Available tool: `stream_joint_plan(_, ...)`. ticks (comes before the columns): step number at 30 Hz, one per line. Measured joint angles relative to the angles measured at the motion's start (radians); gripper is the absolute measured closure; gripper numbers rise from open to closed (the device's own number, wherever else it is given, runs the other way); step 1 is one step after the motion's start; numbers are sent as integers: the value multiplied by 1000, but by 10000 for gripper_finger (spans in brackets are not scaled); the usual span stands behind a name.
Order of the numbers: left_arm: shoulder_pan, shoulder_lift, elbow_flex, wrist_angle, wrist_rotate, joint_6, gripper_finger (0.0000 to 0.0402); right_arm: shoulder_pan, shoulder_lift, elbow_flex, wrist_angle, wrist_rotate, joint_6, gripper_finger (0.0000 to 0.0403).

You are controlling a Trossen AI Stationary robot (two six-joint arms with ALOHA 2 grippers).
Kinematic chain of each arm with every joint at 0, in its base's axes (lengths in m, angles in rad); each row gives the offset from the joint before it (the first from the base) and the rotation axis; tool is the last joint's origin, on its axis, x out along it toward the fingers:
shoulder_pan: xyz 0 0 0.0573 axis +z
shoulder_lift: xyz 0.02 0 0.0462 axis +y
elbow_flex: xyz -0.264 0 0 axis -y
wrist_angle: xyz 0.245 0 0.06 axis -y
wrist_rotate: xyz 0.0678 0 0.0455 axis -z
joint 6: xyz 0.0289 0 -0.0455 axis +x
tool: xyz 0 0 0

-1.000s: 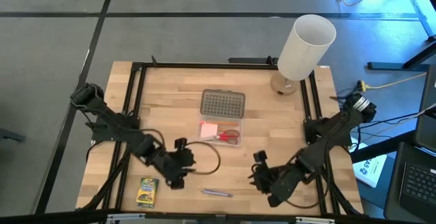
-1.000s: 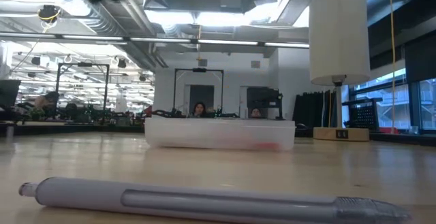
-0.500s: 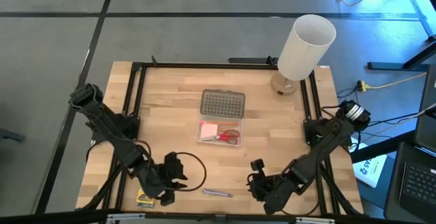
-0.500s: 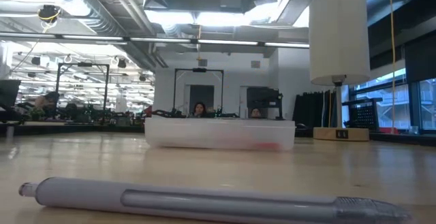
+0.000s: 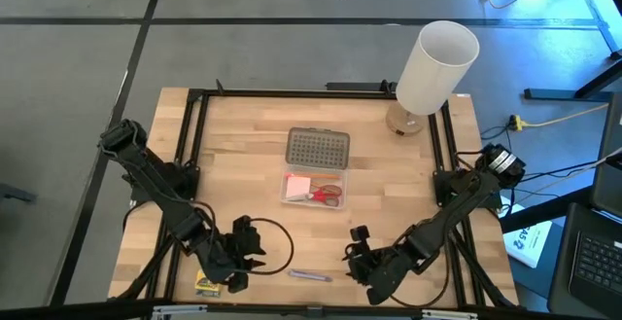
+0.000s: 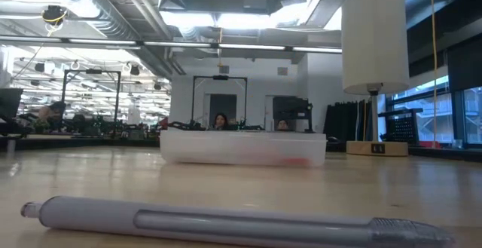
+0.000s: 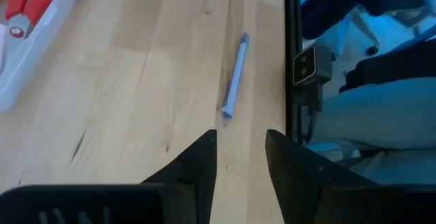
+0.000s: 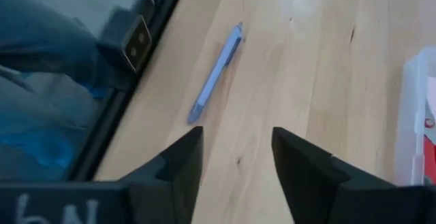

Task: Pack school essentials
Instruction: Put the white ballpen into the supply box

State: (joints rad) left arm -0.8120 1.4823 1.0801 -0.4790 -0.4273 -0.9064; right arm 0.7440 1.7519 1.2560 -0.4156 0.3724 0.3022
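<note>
Purple pen [image 5: 309,275] on pale wood table [image 5: 243,164]; left gripper [image 7: 240,149], right gripper [image 8: 235,149] both parted, empty; office behind.

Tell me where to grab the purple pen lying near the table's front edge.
Grip the pen mid-barrel from straight above, fingers across its width: it lies flat on the table with bare wood on both sides. The right end effector, open, is close by.

Pen [image 5: 308,276] at table front edge, between left tool [image 5: 251,254] and right tool [image 5: 358,257]; case [image 5: 314,190] behind.
</note>
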Motion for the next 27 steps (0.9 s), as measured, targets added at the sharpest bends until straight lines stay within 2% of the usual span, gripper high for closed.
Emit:
stream_joint_plan(5, -1, 0, 0, -41, 0, 0, 282, -11, 84, 0, 74, -13, -28, 204)
stream_joint_plan(16, 0, 0, 0, -61, 0, 52, 282, -59, 227, 0, 281, -41, -23, 202)
stream_joint_plan(20, -1, 0, 0, -59, 0, 105, 282, -61, 275, 0, 347, -106, -44, 202)
stream_joint_plan(27, 0, 0, 0, -59, 1, 128, 282, -61, 314, 0, 390, -82, -42, 202)
